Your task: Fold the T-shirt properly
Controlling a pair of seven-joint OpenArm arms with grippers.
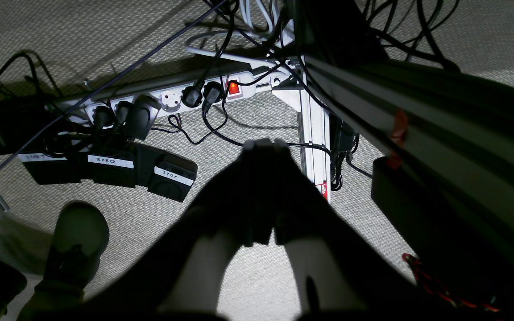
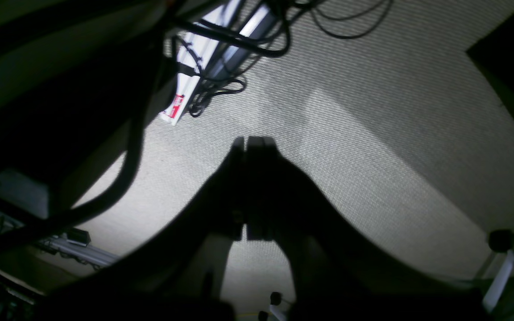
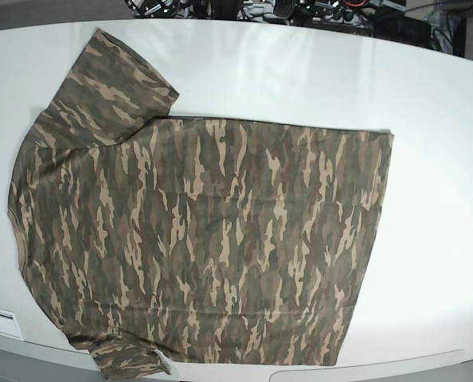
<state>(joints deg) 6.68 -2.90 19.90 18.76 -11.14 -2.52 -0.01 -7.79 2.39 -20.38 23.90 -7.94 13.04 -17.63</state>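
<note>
- The T-shirt (image 3: pixel 197 239) lies spread flat on the white table (image 3: pixel 435 143) in the base view, neither arm near it; every place below is given from the shirt.
- At the shirt's left end one sleeve (image 3: pixel 113 76) reaches toward the far edge of the table, and a second sleeve (image 3: pixel 129 360) lies at the near edge.
- At the shirt's right end the straight hem (image 3: pixel 372 239) runs from far to near, bare tabletop beyond it.
- Right gripper (image 2: pixel 253 145): away from the shirt, hanging over grey carpet (image 2: pixel 373 133); fingers pressed together, holding nothing.
- Left gripper (image 1: pixel 263 145): also away from the shirt, over carpet near a white power strip (image 1: pixel 167 100) and black pedals (image 1: pixel 114 171) labelled ZERO and STOP; fingers pressed together, holding nothing.
</note>
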